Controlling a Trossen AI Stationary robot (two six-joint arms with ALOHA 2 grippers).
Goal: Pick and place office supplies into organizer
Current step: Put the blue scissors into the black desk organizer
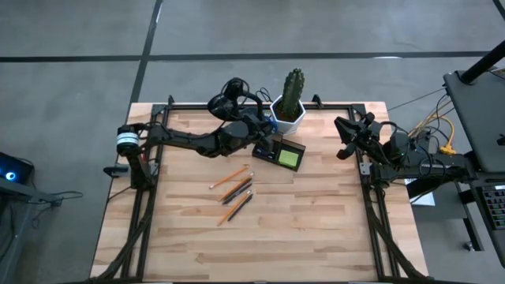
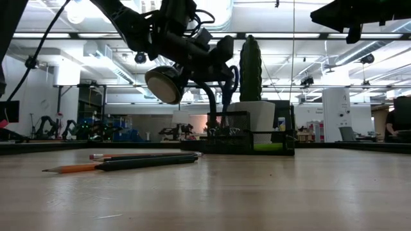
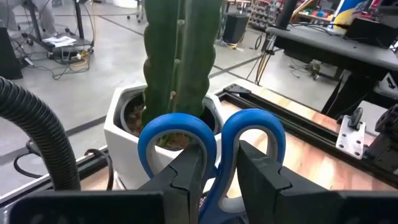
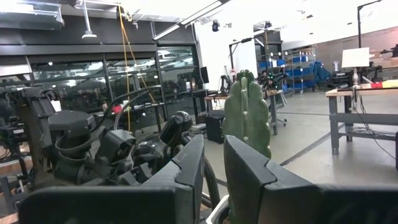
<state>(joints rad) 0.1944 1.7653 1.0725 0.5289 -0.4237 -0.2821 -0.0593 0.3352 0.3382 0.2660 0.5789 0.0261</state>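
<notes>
My left gripper [image 1: 267, 128] is above the far left end of the dark organizer [image 1: 271, 151] and is shut on the blue-handled scissors [image 3: 177, 134]. A lime-green sticky-note pad [image 1: 290, 158] lies in the organizer's right compartment. Several orange and dark pencils [image 1: 234, 189] lie flat on the wood nearer to me, also seen in the low view as pencils [image 2: 128, 163]. My right gripper [image 1: 345, 142] waits raised at the table's right edge, its fingers close together. The small blue block and the tiny dark bits do not show. My left gripper pinches the scissors by the two handle loops, a finger in each. It comes slanting from the table's left. The loops stick out past the fingertips toward the cactus. The scissors' lower part [image 2: 223, 102] hangs toward the organizer; whether it touches, I cannot tell.
A white hexagonal pot with a tall cactus [image 1: 289, 106] stands just beyond the organizer, close to the held scissors. A black desk lamp [image 1: 229, 101] with its round head [image 2: 164, 85] sits at the far edge behind my left arm. Bare wood [image 1: 316, 229] spreads across the near half.
</notes>
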